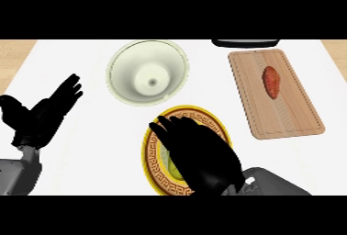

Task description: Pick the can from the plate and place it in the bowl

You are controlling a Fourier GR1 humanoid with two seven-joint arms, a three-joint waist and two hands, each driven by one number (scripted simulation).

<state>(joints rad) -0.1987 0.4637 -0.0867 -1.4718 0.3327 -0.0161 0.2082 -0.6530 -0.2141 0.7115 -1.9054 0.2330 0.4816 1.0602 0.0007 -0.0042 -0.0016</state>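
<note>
Right hand [203, 158] over plate [150, 158], can hidden beneath palm; grasp state unclear; bowl [148, 72] just beyond plate

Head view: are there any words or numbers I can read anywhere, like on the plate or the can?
None: no words, numbers or signs can be read anywhere.
Plate: its gold rim has only a squiggly pattern, no letters.
Can: hidden under the right hand, so any label cannot be seen.
Bowl, cutting board and sweet potato: plain, no writing.
</note>
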